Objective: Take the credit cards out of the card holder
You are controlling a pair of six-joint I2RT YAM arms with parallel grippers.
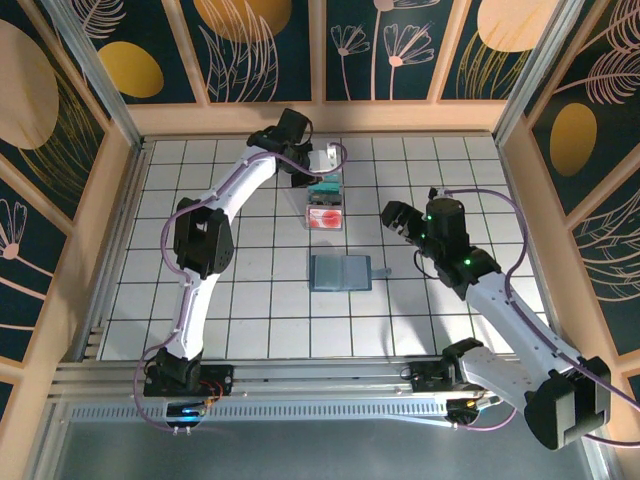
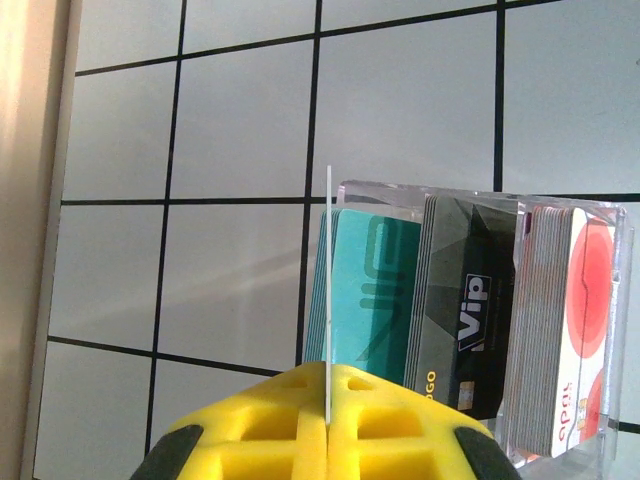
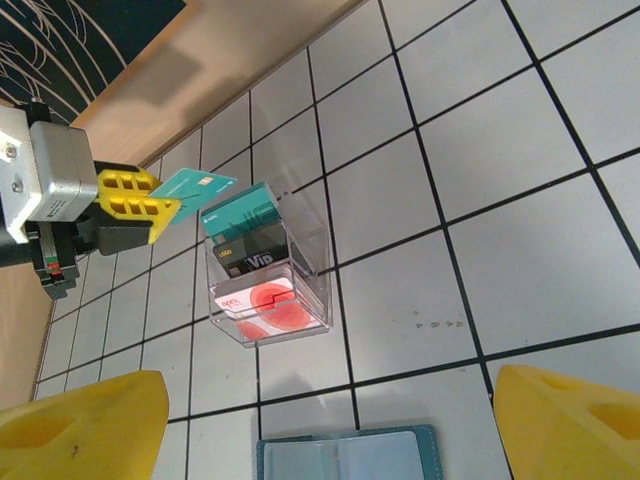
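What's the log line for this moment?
left gripper shut on teal card by clear box | right gripper open near wallet

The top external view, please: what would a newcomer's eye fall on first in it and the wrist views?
The left gripper, at the far side of the tiled table, is shut on a teal card right beside a clear box packed with teal, dark and red-marked cards. Nearer the arms, the slate-blue card holder lies open, with the right gripper open just to its right.
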